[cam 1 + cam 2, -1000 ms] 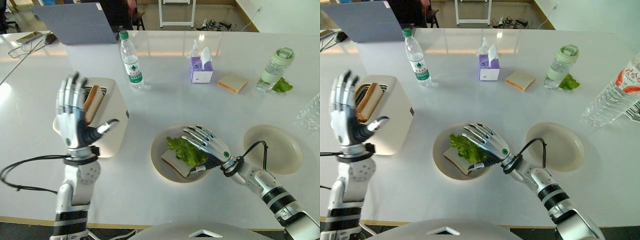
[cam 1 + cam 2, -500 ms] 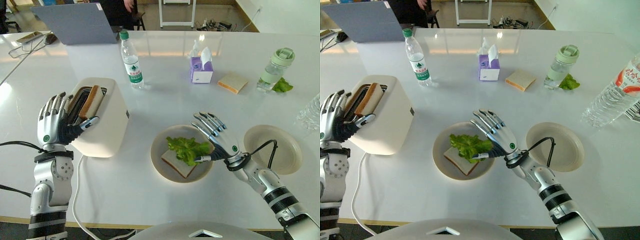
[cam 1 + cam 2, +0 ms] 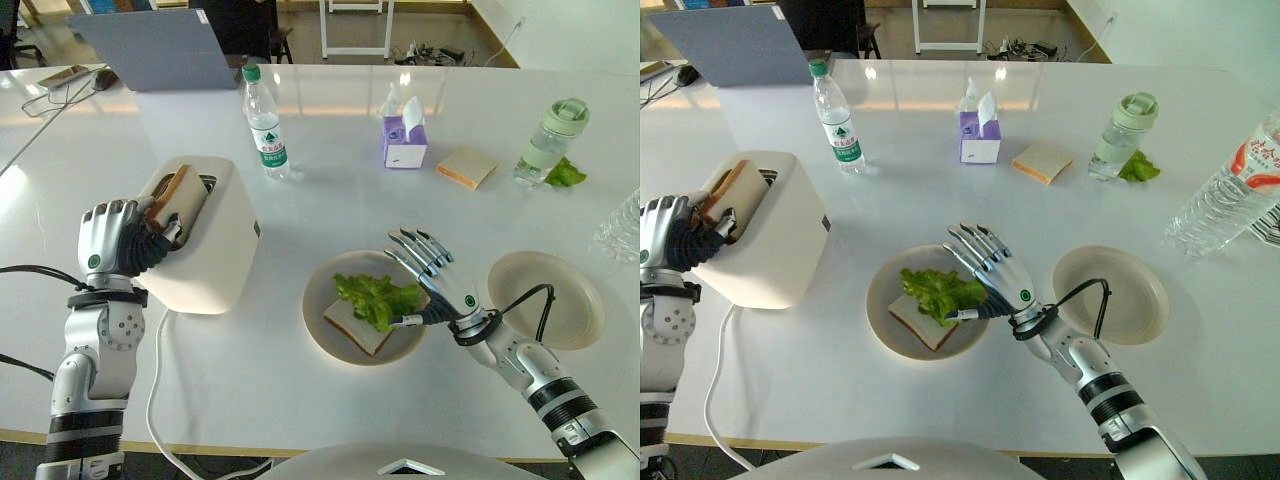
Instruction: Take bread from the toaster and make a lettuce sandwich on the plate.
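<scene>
Bread [image 3: 177, 192] in left hand [image 3: 108, 238] at toaster [image 3: 212, 252]

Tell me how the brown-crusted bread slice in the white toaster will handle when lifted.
Probably light and stiff: the brown-crusted bread slice leans in the white toaster without sagging. Its crust may crumble if the left hand squeezes hard.

Big glossy white table [image 3: 260, 400] takes up most of the room here, with overhead light glaring off it [image 3: 405, 75] near the far edge. Past that edge there's a tan floor [image 3: 450, 22], a white metal frame [image 3: 323, 30], a dark chair [image 3: 277, 42] and loose cables [image 3: 432, 48]. There's a plain white wall [image 3: 590, 25] at the far right corner.
</scene>
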Tool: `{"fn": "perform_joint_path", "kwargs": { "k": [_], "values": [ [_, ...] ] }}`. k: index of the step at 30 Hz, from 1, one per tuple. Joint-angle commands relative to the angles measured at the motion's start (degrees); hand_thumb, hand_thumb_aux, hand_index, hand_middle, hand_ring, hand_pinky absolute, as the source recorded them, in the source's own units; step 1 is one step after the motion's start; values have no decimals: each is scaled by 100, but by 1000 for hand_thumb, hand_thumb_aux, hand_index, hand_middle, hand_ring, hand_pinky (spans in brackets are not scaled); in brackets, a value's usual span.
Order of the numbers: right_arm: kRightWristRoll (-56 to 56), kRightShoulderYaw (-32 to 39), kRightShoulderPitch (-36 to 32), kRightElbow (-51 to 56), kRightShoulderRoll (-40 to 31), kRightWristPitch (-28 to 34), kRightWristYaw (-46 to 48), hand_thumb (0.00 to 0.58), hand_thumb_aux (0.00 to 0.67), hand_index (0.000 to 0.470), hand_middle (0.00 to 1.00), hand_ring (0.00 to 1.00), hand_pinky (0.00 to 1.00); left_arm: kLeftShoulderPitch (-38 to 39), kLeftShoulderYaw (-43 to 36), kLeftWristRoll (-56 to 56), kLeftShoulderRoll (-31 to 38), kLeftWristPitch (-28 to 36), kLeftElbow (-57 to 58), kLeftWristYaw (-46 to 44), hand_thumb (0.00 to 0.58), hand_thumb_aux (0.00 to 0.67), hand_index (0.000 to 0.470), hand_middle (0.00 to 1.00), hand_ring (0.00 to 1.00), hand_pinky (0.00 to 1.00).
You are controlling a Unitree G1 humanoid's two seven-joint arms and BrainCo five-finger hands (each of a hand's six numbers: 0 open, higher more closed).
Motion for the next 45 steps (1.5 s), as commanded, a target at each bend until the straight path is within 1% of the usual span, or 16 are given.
{"fn": "perform_joint_path", "kwargs": {
  "k": [1, 2, 4, 6, 8, 9, 12, 15, 17, 19, 21, 23, 26, 32, 39, 45],
  "values": [
    [1, -21, 52, 5, 22, 47, -141, 0, 0, 0, 0, 0, 0, -600, 284, -118, -541, -430, -145, 1486, 580, 670, 470, 1000, 1000, 1000],
    [-6, -6, 49, 20, 34, 53, -166, 0, 0, 0, 0, 0, 0, -741, 328, -147, -686, -610, -216, 1882, 580, 670, 470, 1000, 1000, 1000],
    [-27, 8, 51, 43, 60, 75, -269, 0, 0, 0, 0, 0, 0, -998, 303, -330, -967, -1268, -300, 2518, 580, 670, 470, 1000, 1000, 1000],
    [-3, -87, 59, -35, 90, 118, -469, 0, 0, 0, 0, 0, 0, -1070, 71, -766, -1192, -1935, -436, 2531, 580, 670, 470, 1000, 1000, 1000],
    [126, -290, 91, -209, 118, 108, -791, 0, 0, 0, 0, 0, 0, -1019, -504, -1743, -1317, -2499, -464, 1726, 580, 670, 470, 1000, 1000, 1000],
    [227, -415, 118, -318, 145, 72, -961, 0, 0, 0, 0, 0, 0, -980, -884, -2342, -1338, -2659, -413, 1137, 580, 670, 470, 1000, 1000, 1000],
    [436, -652, 163, -707, 216, -233, -1402, 0, 0, 0, 0, 0, 0, -845, -1850, -3601, -1276, -2598, -96, -664, 580, 670, 470, 1000, 1000, 1000],
    [370, -694, 200, -972, 244, -446, -1693, 0, 0, 0, 0, 0, 0, -781, -2391, -4112, -1174, -2588, 413, -1967, 580, 670, 470, 1000, 1000, 1000],
    [352, -719, 223, -1034, 245, -531, -1741, 0, 0, 0, 0, 0, 0, -853, -2555, -4331, -1168, -2555, 749, -2638, 580, 670, 470, 1000, 1000, 1000],
    [292, -656, 211, -970, 237, -598, -1701, 0, 0, 0, 0, 0, 0, -973, -2686, -4433, -1229, -2553, 1086, -3180, 580, 670, 470, 1000, 1000, 1000],
    [142, -527, 192, -871, 214, -647, -1629, 0, 0, 0, 0, 0, 0, -1084, -2745, -4410, -1367, -2544, 1339, -3463, 580, 670, 470, 1000, 1000, 1000],
    [41, -430, 182, -790, 205, -680, -1565, 0, 0, 0, 0, 0, 0, -1106, -2727, -4394, -1546, -2468, 1416, -3529, 580, 670, 470, 1000, 1000, 1000],
    [-122, -282, 201, -673, 172, -708, -1456, 0, 0, 0, 0, 0, 0, -915, -2616, -4261, -1917, -2219, 1254, -3212, 580, 670, 470, 1000, 1000, 1000],
    [-261, -13, 236, -568, -6, -937, -1222, 0, 0, 0, 0, 0, 0, 93, -2574, -3800, -2628, -1648, 439, -2266, 580, 670, 470, 1000, 1000, 1000],
    [-259, 108, 296, -624, -167, -1149, -951, 0, 0, 0, 0, 0, 0, 674, -2745, -3130, -2764, -1312, 493, -1955, 580, 670, 470, 1000, 1000, 1000],
    [-173, 268, 403, -463, -273, -1373, -545, 0, 0, 0, 0, 0, 0, 502, -2710, -2673, -2816, -1335, 1134, -1652, 580, 670, 470, 1000, 1000, 1000]
  ]
}}
